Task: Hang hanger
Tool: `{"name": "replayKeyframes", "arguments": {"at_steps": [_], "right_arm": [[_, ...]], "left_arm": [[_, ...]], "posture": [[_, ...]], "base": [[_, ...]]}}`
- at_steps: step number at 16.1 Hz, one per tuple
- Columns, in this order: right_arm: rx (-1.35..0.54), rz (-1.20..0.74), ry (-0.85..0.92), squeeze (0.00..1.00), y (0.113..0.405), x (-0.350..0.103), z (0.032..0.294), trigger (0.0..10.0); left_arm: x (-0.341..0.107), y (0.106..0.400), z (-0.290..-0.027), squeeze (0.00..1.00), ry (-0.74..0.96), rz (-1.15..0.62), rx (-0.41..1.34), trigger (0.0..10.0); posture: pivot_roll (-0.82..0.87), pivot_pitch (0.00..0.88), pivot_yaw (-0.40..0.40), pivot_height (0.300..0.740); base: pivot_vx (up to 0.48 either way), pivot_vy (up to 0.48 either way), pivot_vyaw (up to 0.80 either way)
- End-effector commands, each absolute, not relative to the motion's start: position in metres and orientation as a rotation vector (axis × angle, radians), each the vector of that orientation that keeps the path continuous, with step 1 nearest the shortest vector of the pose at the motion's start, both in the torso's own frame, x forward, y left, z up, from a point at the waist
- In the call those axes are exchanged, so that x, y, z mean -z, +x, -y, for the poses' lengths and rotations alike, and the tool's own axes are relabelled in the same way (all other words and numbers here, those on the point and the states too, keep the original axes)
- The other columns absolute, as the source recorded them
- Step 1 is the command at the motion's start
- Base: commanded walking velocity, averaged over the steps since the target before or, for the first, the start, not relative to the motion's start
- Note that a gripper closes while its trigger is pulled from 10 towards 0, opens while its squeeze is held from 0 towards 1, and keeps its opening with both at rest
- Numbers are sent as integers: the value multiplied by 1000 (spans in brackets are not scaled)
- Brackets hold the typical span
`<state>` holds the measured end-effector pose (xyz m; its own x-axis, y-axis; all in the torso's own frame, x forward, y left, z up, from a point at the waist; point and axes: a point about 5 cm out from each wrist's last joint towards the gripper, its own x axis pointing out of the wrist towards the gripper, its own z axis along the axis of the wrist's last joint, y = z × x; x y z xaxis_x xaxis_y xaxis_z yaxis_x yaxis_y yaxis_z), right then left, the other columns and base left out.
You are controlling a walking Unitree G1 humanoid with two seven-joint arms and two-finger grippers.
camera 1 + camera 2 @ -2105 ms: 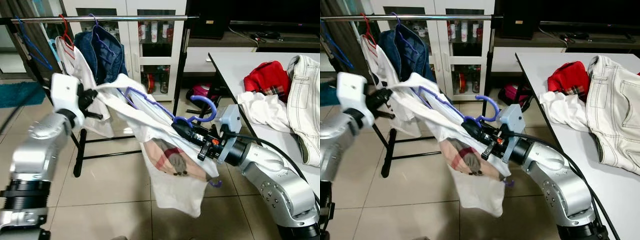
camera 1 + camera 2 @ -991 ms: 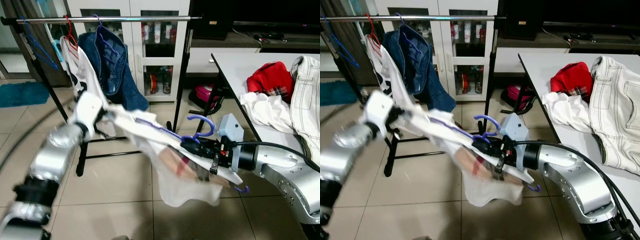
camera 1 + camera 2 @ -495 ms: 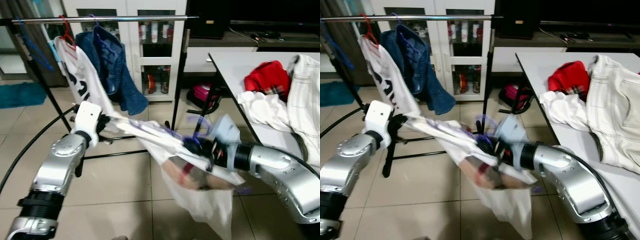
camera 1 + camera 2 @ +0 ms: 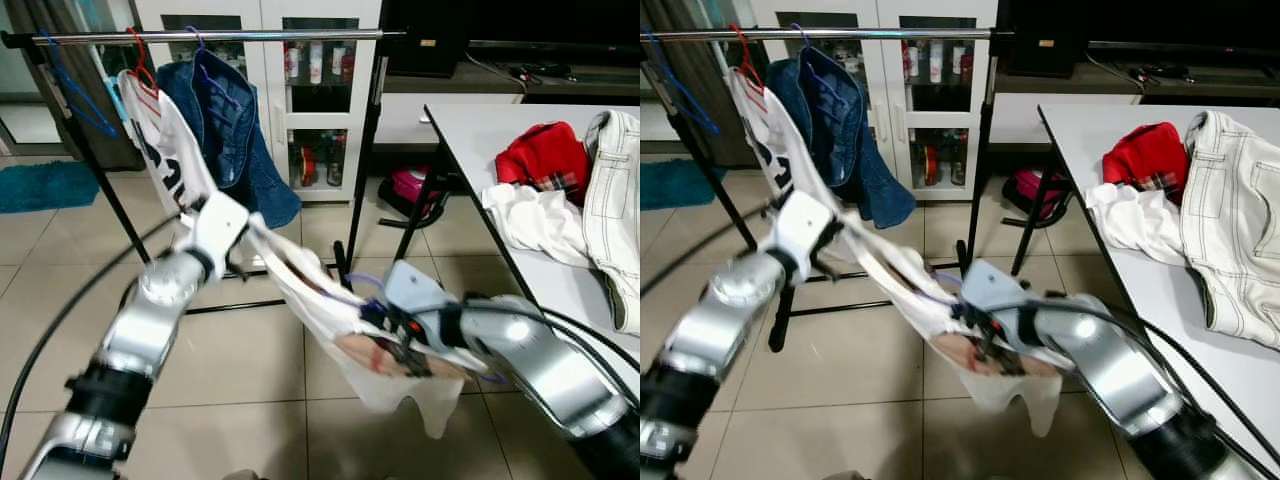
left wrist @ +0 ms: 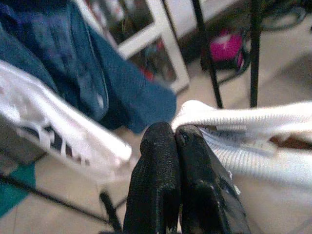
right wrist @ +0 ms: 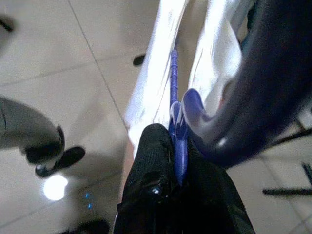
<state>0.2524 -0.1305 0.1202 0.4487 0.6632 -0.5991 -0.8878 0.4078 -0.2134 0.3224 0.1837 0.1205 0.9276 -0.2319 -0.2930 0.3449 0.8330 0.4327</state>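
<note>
Chrome rail point(image 4: 210, 37) across the top, toward 11 o'clock, already carrying a red hanger point(image 4: 138, 62) with a white printed shirt point(image 4: 165, 150) and a denim jacket point(image 4: 225, 110); bare stretch of rail toward 12 o'clock. Well below it, a white shirt point(image 4: 330, 315) stretched between both arms, long axis slanting from 10 o'clock down to 4 o'clock. Left gripper point(image 5: 171, 138), jaws pressed together on the shirt's ribbed edge, at the upper end. Right gripper point(image 6: 178, 146), jaws clamped on the purple hanger point(image 4: 365, 285) inside the shirt, at the lower end. Hook blurred. Likely needed: a lift by the right arm, nearer the hook, up toward the bare rail.
</note>
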Motion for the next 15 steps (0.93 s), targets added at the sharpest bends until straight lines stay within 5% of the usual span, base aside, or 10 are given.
{"name": "replayKeyframes", "arguments": {"at_steps": [1,4,12,15], "right_arm": [[-1034,-480,-567,0,249,-120,134,0],[-1014,-510,-535,0,239,-117,150,0],[-1145,-230,-242,0,233,-173,162,0],[-1022,-199,-242,0,245,-171,158,0]], "left_arm": [[-121,323,-195,0,526,-244,242,0],[-109,318,-220,0,643,-318,178,0],[-90,310,-264,0,606,-424,52,0],[-97,316,-259,0,609,-383,89,0]], "posture": [[-109,0,21,740],[-122,0,21,740],[-141,0,16,740],[-142,0,18,740]], "base": [[0,0,0],[0,0,0],[0,0,0],[0,0,0]]}}
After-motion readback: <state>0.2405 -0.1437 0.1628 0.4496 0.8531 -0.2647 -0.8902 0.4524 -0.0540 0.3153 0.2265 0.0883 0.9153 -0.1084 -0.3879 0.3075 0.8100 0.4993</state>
